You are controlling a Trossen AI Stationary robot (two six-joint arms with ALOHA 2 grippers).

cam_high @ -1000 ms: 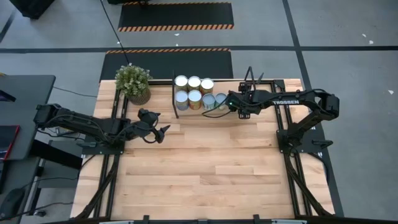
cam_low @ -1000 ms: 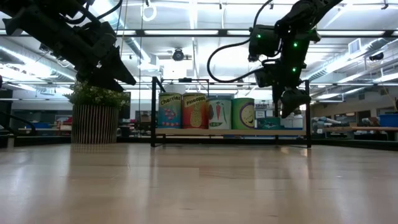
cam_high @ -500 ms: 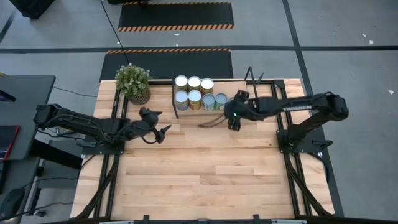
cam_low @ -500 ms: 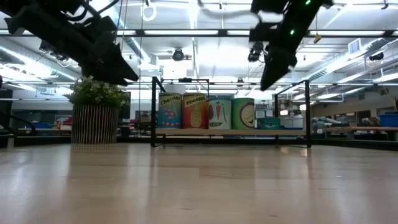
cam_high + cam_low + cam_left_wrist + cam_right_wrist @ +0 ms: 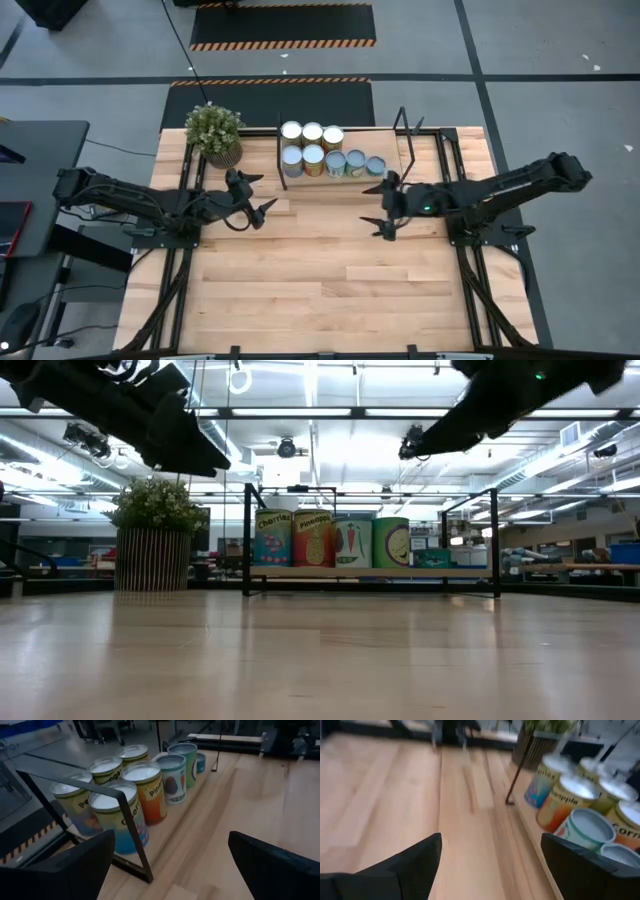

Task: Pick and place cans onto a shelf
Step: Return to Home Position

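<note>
Eight cans [image 5: 325,150] stand on the shelf's wooden board [image 5: 370,572] in two rows at the table's far side. They also show in the left wrist view [image 5: 135,795] and the right wrist view [image 5: 570,805]. A short bluish can [image 5: 375,165] ends the near row on the right. My right gripper [image 5: 373,207] is open and empty, above the table in front of the shelf's right half, pointing toward the table's left. My left gripper [image 5: 258,193] is open and empty, left of the shelf's near left corner.
A potted green plant [image 5: 213,133] stands left of the shelf at the far left. The shelf's black end frames [image 5: 404,132] rise at both ends of the board. Bare wooden tabletop [image 5: 330,280] spreads from the shelf to the near edge.
My right gripper has drawn back from the shelf's right end toward the near edge and risen, tipping from pointing down to nearly level, pointing left. The short bluish can it stood over now shows on the board. My left gripper has risen a little.
</note>
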